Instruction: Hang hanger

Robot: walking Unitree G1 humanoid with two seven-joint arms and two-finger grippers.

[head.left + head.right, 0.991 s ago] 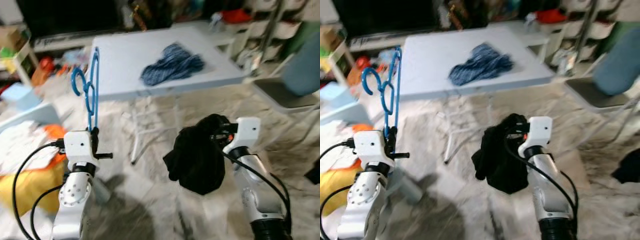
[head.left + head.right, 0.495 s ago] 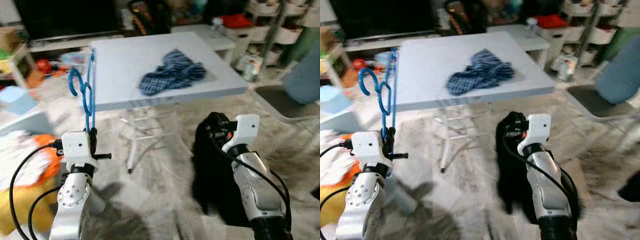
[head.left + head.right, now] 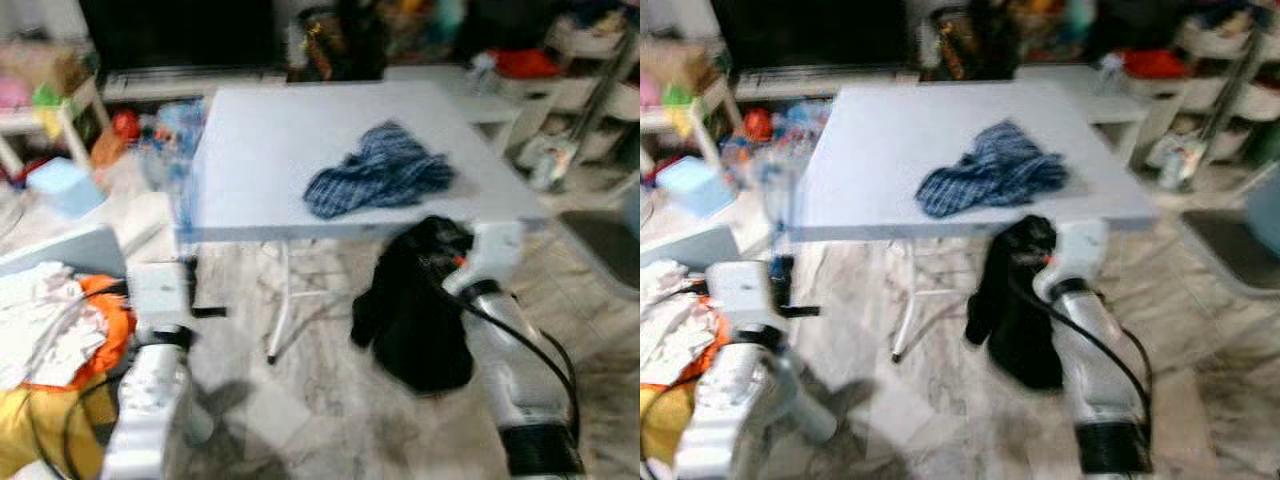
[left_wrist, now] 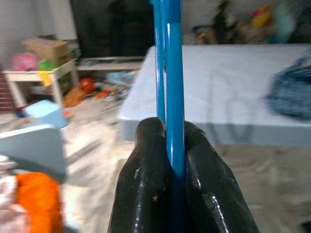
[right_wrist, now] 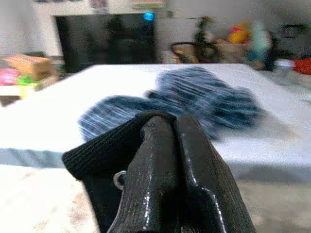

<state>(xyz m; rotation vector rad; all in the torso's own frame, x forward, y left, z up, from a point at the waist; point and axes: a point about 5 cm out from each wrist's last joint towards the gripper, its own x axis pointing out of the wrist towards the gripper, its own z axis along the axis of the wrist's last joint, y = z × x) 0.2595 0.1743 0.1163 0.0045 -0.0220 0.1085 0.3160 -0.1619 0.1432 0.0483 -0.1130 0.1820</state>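
**Both grippers loaded, facing the near edge of a folding table**

No brand, label or legible writing can be made out; the head views are blurred.

The left gripper (image 4: 167,145) has its two black fingers pressed together on the thin blue plastic hanger (image 4: 167,73), whose bars rise straight up from between the fingertips. In the head view the hanger is only a faint blue smear above the left wrist, standing in front of the table's near left corner.

The right gripper (image 5: 167,141) has its fingers closed on a black ribbed-knit garment (image 3: 415,315); the cloth wraps over the fingertips and hangs below the wrist, just in front of the near edge of the pale grey rectangular folding table (image 3: 260,150). A metal eyelet shows in the knit beside one finger.

A crumpled blue-and-white checked cloth (image 3: 380,180) lies on the tabletop towards its near right side, short of the edge; the left half of the tabletop is bare.

Under the table, its white legs stand on marbled pale floor (image 3: 310,400), with open floor between the two arms. To the robot's left, a heap of white, orange and yellow laundry (image 3: 50,340) sits close to the left arm. Cluttered shelves and toys line the far side beyond the table.
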